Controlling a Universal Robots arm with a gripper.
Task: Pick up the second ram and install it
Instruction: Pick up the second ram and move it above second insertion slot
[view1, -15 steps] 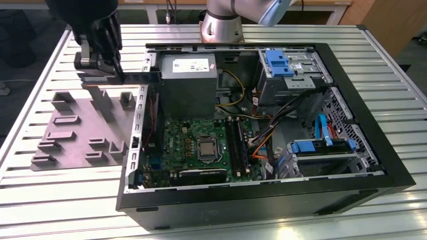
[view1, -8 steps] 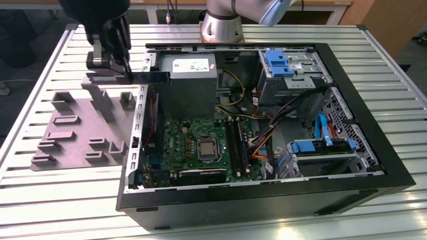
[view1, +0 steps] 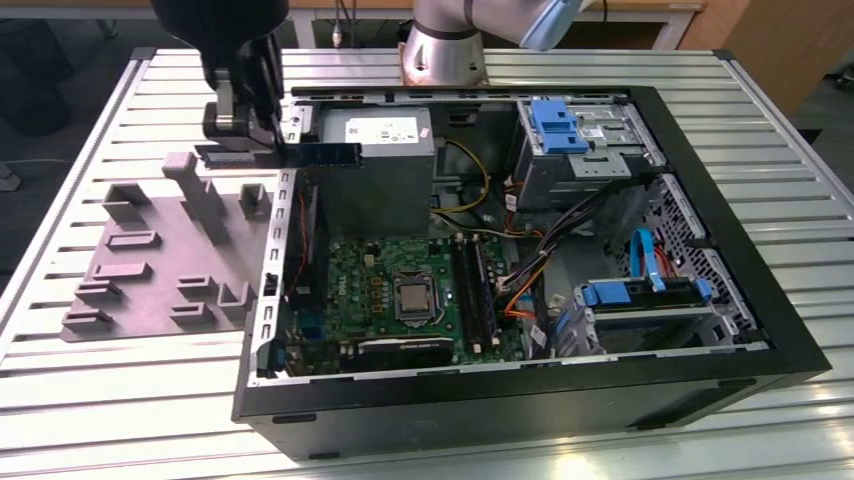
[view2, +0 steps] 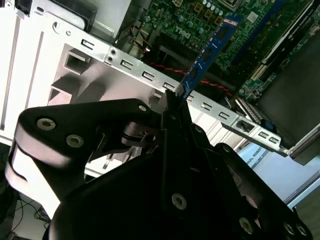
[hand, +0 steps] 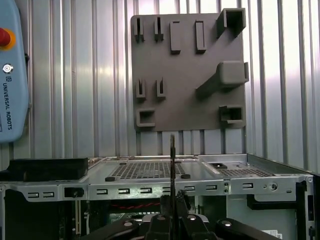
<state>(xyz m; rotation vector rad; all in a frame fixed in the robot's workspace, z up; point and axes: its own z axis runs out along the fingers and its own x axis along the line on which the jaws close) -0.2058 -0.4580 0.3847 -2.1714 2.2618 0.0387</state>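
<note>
Arm above computer case (view1: 534, 405) wall, tool (view1: 283, 150) clamped on the second ram (view1: 330, 153), stick jutting inward

table (view1: 107, 400): bears fixture plate and computer case (view1: 534, 390)
fixture plate (view1: 147, 260): just beside the case, exterior view's left
motherboard (view1: 387, 270): inside the case, nearer the camera than the power supply (view1: 374, 150)
drive bays (view1: 587, 150): inside the case, exterior view's right
second ram (view1: 330, 153): clamped in the gripper (view1: 283, 152), above the case wall nearest the plate
</note>
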